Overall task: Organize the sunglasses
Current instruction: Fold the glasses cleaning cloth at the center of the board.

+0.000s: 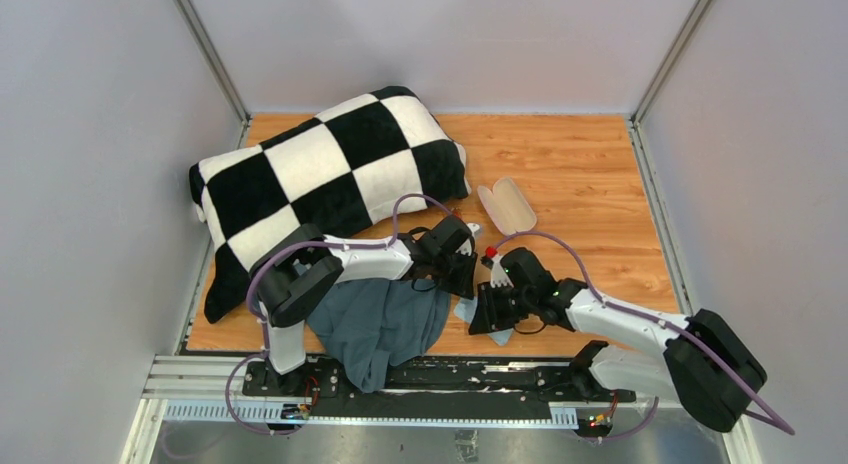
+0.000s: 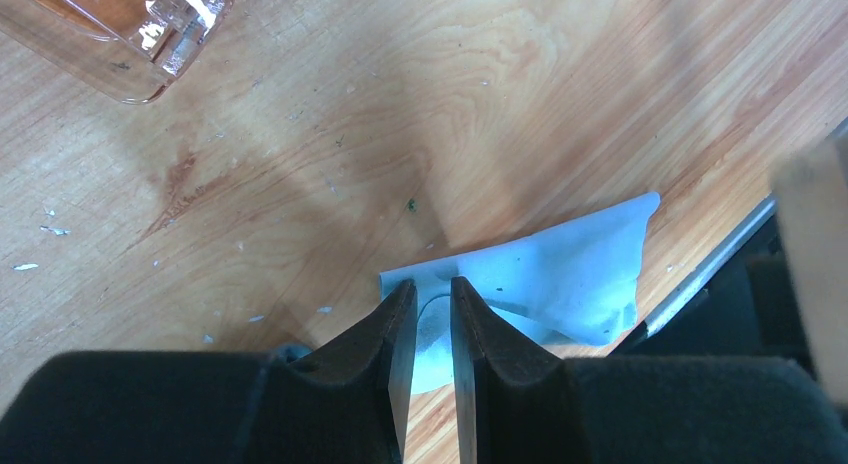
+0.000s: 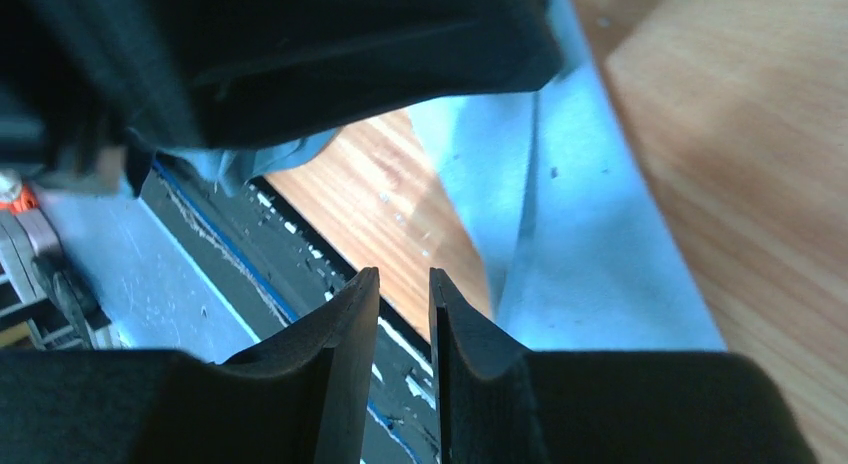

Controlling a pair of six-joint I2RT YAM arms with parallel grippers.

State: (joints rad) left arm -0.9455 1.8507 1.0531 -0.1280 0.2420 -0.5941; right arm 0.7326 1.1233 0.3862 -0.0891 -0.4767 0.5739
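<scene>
The sunglasses [image 2: 95, 29] show only in the left wrist view, as a translucent amber lens and a hinge at the top left corner, lying on the wooden table. My left gripper [image 2: 432, 282] [image 1: 462, 274] points down at a corner of the small light-blue cloth [image 2: 560, 274] [image 1: 466, 311]. Its jaws stand a narrow gap apart with the cloth lying beneath them. My right gripper [image 3: 404, 272] [image 1: 487, 314] hovers close by at the cloth's near side, jaws slightly apart and empty, with the cloth [image 3: 580, 234] to its right.
The pink glasses case [image 1: 507, 204] lies open behind the grippers. A black-and-white checkered pillow [image 1: 320, 174] fills the back left. A grey garment [image 1: 385, 329] hangs over the near edge by the metal rail [image 1: 450, 379]. The two wrists are very close together.
</scene>
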